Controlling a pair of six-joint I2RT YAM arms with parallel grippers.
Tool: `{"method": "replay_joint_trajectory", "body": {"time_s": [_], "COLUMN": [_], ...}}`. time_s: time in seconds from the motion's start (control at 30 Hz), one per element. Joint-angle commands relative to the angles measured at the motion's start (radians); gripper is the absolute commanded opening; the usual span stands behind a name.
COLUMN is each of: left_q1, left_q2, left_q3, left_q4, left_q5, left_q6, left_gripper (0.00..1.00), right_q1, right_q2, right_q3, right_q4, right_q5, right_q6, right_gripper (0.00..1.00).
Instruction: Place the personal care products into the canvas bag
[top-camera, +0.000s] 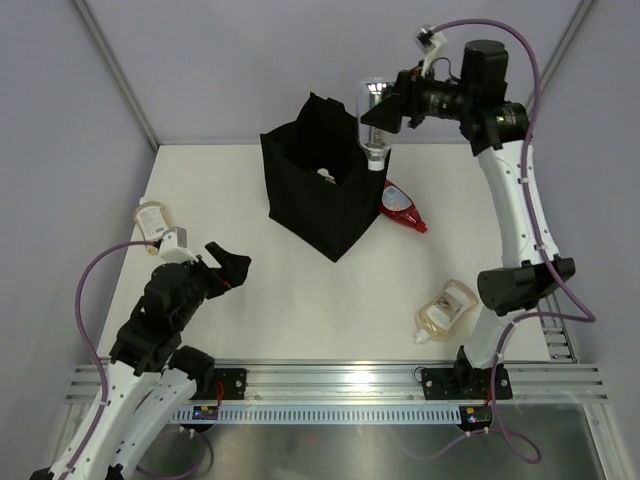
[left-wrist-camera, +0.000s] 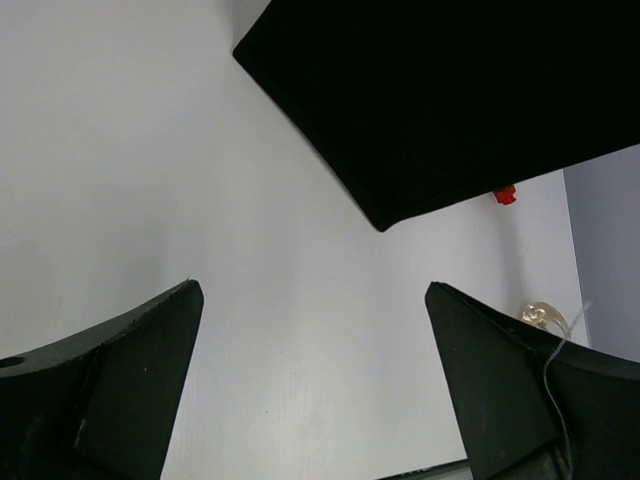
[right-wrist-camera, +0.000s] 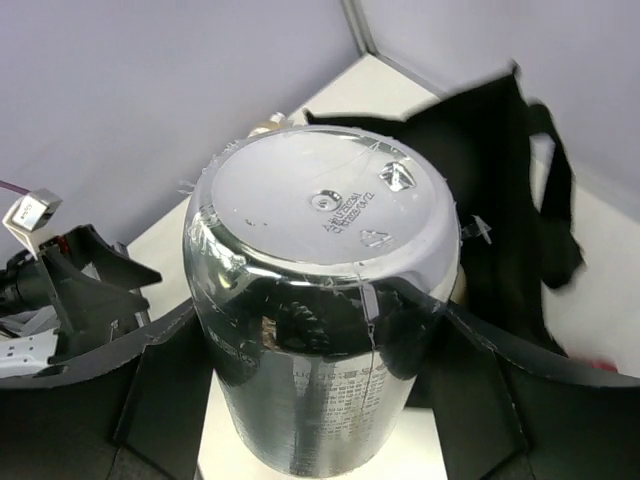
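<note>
Far left: left amber bottle (top-camera: 152, 217) lies on the table (top-camera: 300, 310), well apart from the rest. My left claw (top-camera: 232, 268) hangs near it, jaws wide apart, nothing between them. Centre: canvas bag (top-camera: 315, 185) stands upright, mouth open, with something pale inside, can't tell what. My right claw (top-camera: 384, 118) is clamped on the clear bottle (right-wrist-camera: 320, 210), neck down, base up, above the bag's right rim. Its glossy plastic wall is likely slick and light, probably stiff enough; the mid-body hold between my fingers (right-wrist-camera: 150, 400) looks right. Red squeeze bottle (top-camera: 402, 207) lies just beside the bag's right side. Right amber bottle (top-camera: 445, 310) lies flat near my right base; a pinch across its flat sides should suit.
</note>
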Motion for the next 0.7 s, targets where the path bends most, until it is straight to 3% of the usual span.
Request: {"method": "replay_joint_trajectory", "body": {"time_s": [0.0,0.03,0.13,0.33,0.47,0.5,0.57,0.67], "left_q1": [0.003,0.003,0.003,0.003,0.003,0.003,0.003,0.003], "left_q2": [-0.022,-0.026,-0.039,-0.004,0.029,0.033,0.05,0.081], "left_q3": [0.05,0.053,0.056,0.07,0.074,0.076,0.079,0.087], "left_q4": [0.024,0.028,0.03,0.03,0.044,0.044,0.038,0.028], "left_q5": [-0.062,-0.071,-0.114,-0.147,-0.14,-0.15,-0.168,-0.212], "left_q6": [0.068,0.078,0.101,0.127,0.139,0.139,0.137,0.127], "left_gripper": [0.99,0.99,0.99,0.99,0.99,0.99,0.99,0.99], "right_q1": [0.091,0.129,0.196,0.263,0.276,0.279,0.286,0.291], "right_q2": [0.118,0.161,0.299,0.4,0.37,0.361,0.344,0.377], "right_q3": [0.214,0.319,0.408,0.324,0.187,0.129,0.083,0.086], "right_q4": [0.056,0.049,0.058,0.078,0.022,0.007,-0.021,-0.104], "right_q5": [0.098,0.122,0.222,0.313,0.229,0.207,0.237,0.256], "right_q6": [0.048,0.045,0.016,-0.076,-0.257,-0.289,-0.343,-0.365], "right_gripper": [0.0,0.0,0.0,0.0,0.01,0.06,0.37,0.53]}}
